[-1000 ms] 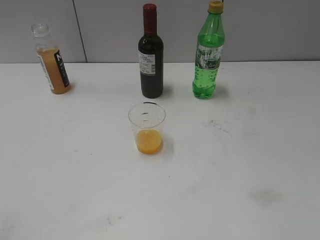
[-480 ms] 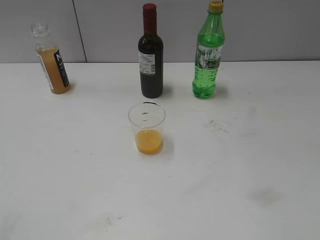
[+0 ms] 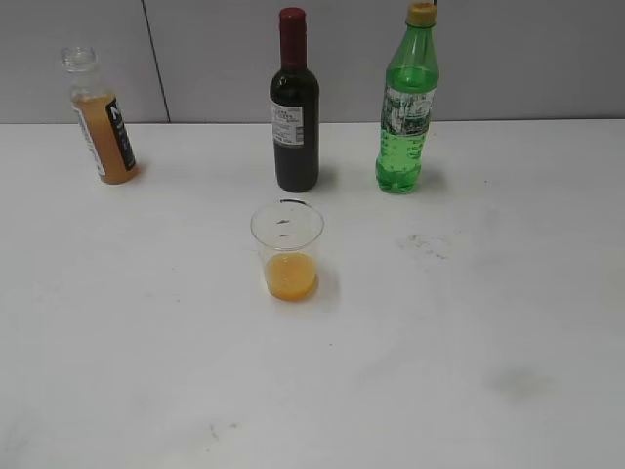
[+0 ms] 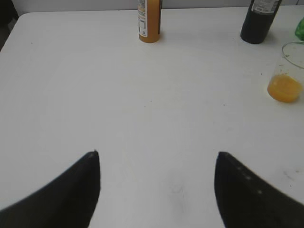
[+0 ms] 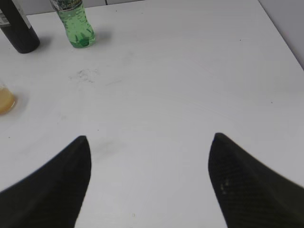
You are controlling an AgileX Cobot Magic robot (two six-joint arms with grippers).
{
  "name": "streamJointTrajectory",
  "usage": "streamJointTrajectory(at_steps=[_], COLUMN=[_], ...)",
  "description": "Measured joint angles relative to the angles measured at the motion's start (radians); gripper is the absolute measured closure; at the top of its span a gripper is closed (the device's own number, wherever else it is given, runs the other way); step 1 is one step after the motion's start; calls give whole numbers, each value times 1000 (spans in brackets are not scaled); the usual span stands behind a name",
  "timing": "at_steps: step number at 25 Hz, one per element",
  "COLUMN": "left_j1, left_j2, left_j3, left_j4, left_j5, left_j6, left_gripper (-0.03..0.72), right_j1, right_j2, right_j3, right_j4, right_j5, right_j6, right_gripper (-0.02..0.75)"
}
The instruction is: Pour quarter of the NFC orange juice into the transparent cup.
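Note:
The NFC orange juice bottle [image 3: 103, 122] stands capless at the table's far left, slightly tilted in view; its lower part shows in the left wrist view [image 4: 149, 21]. The transparent cup [image 3: 287, 249] stands mid-table with orange juice in its bottom; it also shows in the left wrist view [image 4: 287, 71] and, at the frame edge, in the right wrist view [image 5: 4, 99]. My left gripper [image 4: 156, 159] is open and empty, well short of the bottle. My right gripper [image 5: 149, 142] is open and empty over bare table. Neither gripper shows in the exterior view.
A dark wine bottle [image 3: 294, 107] stands behind the cup and a green soda bottle [image 3: 406, 107] to its right. A grey wall runs along the back of the white table [image 3: 469, 322]. Faint smudges mark the table at right.

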Motion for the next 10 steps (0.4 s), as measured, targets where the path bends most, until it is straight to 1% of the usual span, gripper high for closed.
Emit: streamJointTrajectory(at_steps=[10], left_j1=[0], left_j2=[0], left_j3=[0], left_j4=[0], left_j5=[0], left_j6=[0], left_gripper=[116], right_j1=[0], right_j2=[0], right_j3=[0], right_j4=[0], right_j5=[0], right_j6=[0], right_gripper=[148])
